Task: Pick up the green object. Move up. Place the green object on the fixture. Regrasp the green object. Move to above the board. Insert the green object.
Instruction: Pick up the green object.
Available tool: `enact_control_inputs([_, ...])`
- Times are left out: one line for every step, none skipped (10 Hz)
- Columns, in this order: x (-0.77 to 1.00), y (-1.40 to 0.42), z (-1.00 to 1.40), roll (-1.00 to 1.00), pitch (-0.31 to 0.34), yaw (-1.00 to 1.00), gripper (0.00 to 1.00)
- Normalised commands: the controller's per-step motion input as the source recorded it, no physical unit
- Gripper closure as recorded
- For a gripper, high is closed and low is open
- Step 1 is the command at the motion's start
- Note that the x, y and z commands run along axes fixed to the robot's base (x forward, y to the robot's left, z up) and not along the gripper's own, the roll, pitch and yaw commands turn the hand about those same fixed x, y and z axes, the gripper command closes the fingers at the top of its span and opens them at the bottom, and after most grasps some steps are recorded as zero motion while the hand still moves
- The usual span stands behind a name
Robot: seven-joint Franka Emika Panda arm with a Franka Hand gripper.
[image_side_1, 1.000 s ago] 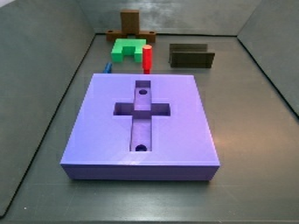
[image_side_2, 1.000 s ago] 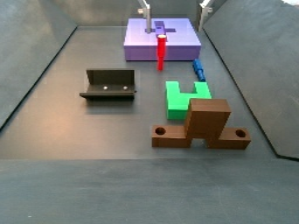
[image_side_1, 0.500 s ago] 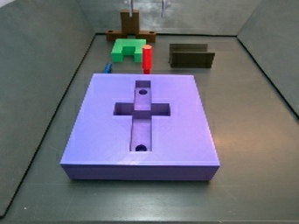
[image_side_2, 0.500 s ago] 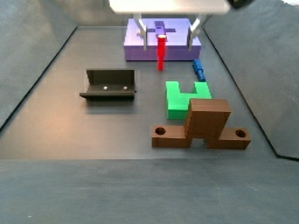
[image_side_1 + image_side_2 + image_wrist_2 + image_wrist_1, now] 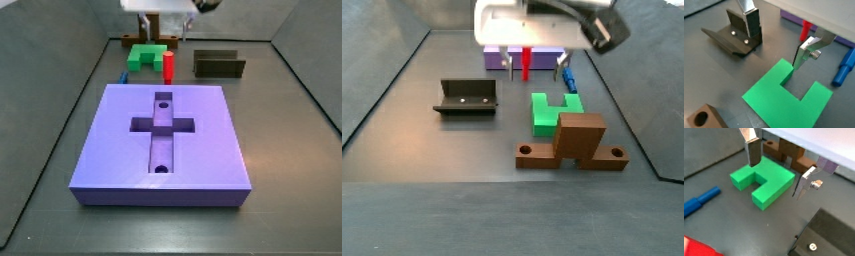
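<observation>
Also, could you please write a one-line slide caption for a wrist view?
Open gripper poised above the green object on the floor, its fingers apart and not touching it.

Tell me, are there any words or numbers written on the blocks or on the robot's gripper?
None: no words, numbers or signs can be read in any view.
The green object, the board, the fixture and the red peg are plain coloured surfaces.
The gripper, open just above the green object, shows only bare silver fingers and a screw.
</observation>
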Motion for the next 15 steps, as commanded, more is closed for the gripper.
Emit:
enact_control_inputs([0.0,-0.14,-0.98,0.2,-0.037,-0.13,0.0])
enact_control_inputs([-0.05,-0.15,-0.94,0.2,-0.071,-0.11,0.0])
enact_control_inputs([-0.2,0.0,-0.59,0.06,-0.084,-0.07,0.0])
enact_control_inputs([-0.14,0.0,-0.29,0.04,0.0,-0.09,0.0])
enact_control_inputs([-0.1,0.0,-0.23,0.05,-0.023,0.0,0.0])
enact_control_inputs([0.0,0.0,-0.38,0.06,-0.026,0.0,0.0])
enact_control_inputs([0.0,0.0,-0.29,0.06,0.0,0.0,0.0])
enact_control_inputs([0.0,0.0,-0.27,0.1,0.0,0.0,0.0])
enact_control_inputs([0.0,0.0,0.0,0.0,0.0,0.0,0.0])
enact_control_inputs([0.0,0.0,0.0,0.0,0.0,0.0,1.0])
enact_control_inputs([0.0,0.0,0.0,0.0,0.0,0.0,1.0])
enact_control_inputs([0.0,0.0,0.0,0.0,0.0,0.0,1.0])
enact_control_inputs([0.0,0.0,0.0,0.0,0.0,0.0,1.0])
enact_control_inputs([0.0,0.0,0.0,0.0,0.0,0.0,1.0])
enact_control_inputs([0.0,0.0,0.0,0.0,0.0,0.0,1.0])
